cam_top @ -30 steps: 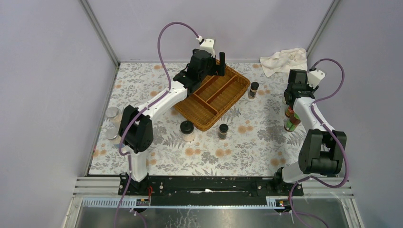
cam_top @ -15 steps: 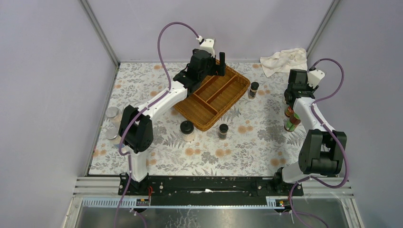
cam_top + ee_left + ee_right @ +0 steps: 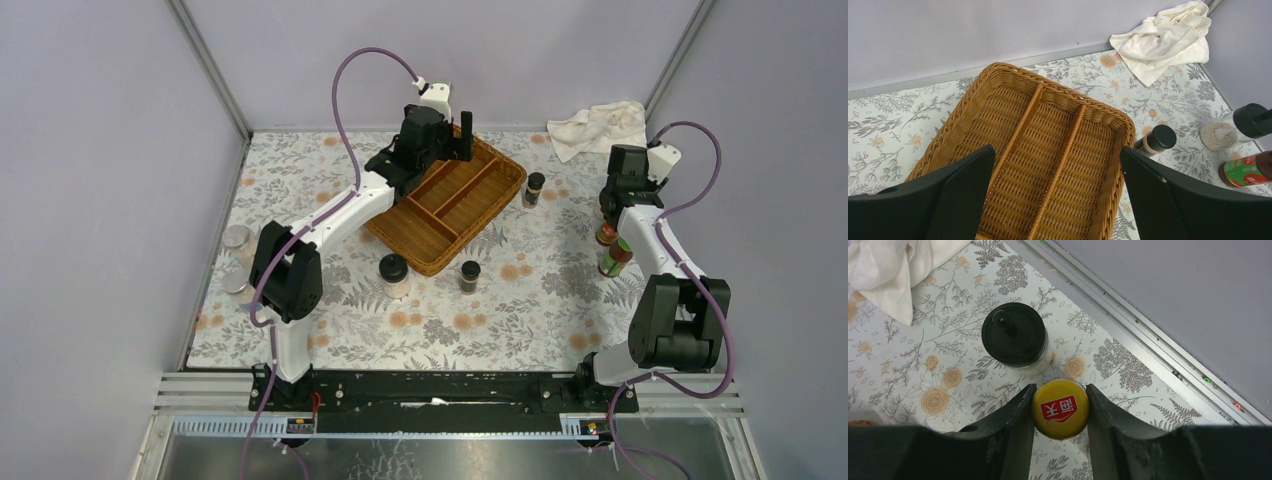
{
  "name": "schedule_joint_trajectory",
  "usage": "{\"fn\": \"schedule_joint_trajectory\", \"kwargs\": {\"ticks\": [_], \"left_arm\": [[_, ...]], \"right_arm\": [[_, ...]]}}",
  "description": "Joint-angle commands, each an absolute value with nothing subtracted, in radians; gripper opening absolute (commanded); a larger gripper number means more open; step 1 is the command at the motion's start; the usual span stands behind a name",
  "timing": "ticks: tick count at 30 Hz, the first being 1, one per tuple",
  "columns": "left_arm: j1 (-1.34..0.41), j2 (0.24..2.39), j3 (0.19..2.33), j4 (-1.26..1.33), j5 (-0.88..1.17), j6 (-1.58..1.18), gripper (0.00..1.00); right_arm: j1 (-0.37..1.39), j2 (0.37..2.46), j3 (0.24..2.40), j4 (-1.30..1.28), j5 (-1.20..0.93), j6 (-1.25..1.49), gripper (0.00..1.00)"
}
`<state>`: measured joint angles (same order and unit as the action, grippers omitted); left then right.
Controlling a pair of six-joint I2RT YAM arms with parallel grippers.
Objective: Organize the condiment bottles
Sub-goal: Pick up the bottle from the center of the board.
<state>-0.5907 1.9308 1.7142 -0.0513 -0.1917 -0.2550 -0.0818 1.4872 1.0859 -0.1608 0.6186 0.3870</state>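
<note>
At the left edge of the desk (image 3: 540, 310): two silver-lidded jars (image 3: 237, 237), well apart from the rest, probably awaiting their turn. Next, left hand (image 3: 1056, 150) spread fully wide, gripping nothing, hovering over the wicker tray (image 3: 455, 205), no bottle inside. In front of the tray: one pale shaker (image 3: 393, 275), one dark spice jar (image 3: 470, 275); by its right corner, a second dark jar (image 3: 535, 187). Far right: right hand (image 3: 1059, 395) clamped on the yellow cap of one sauce bottle (image 3: 1060, 412), upright on the desk, gripped high presumably for a straight lift; second sauce bottle (image 3: 612, 262) near, second shaker (image 3: 1014, 335) just beside. Two of each kind, one tray.
</note>
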Motion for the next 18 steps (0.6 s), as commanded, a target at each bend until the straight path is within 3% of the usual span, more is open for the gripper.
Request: {"fn": "schedule_joint_trajectory", "kwargs": {"ticks": [1,18], "left_arm": [[-0.598,1.905,1.698,-0.003,-0.223,-0.236,0.99],[-0.598,1.845,1.683,0.013,-0.272,-0.227,0.99]], "right_arm": [[-0.079,1.447,1.142,-0.151,0.567,0.392,0.00],[-0.005,1.430,1.212,-0.163,0.565,0.328,0.00]]}}
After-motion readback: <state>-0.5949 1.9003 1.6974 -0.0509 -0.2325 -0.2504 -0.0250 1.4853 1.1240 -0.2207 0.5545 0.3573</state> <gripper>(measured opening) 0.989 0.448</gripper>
